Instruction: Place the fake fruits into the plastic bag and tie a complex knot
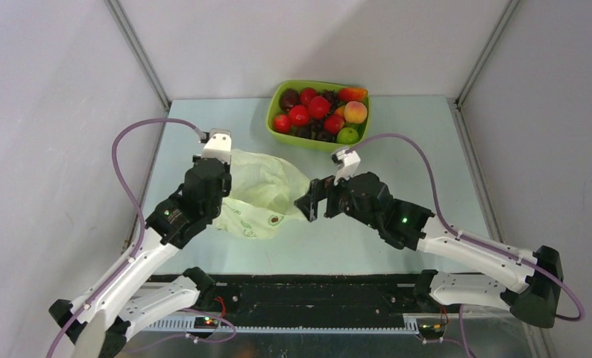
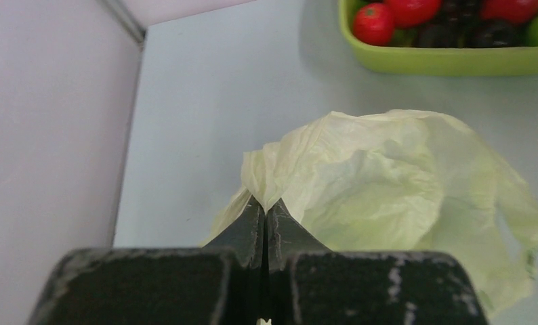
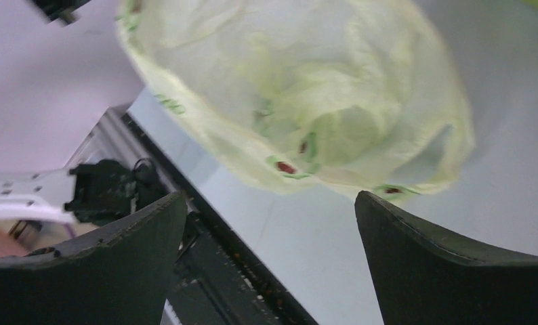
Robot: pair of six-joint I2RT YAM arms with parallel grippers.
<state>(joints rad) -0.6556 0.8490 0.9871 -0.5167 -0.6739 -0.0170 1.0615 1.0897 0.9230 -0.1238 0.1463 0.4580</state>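
Your left gripper pinches one crinkly, translucent, pale yellow-green plastic bag at mid-table. Your right gripper gapes wide and empty just beside it. Beyond, one rigid lime-green tray holds the glossy fake fruits, about five of them red.

text: none legible | plastic bag: green print, too small to read

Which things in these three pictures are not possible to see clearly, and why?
- Handles of the bag: top view, lost in crumpled folds; the left arm covers its left side.
- The left gripper: top view, hidden under its own wrist.
- Most fruits: left wrist view, cut off by the top edge.
- Print on the bag: right wrist view, blurred.
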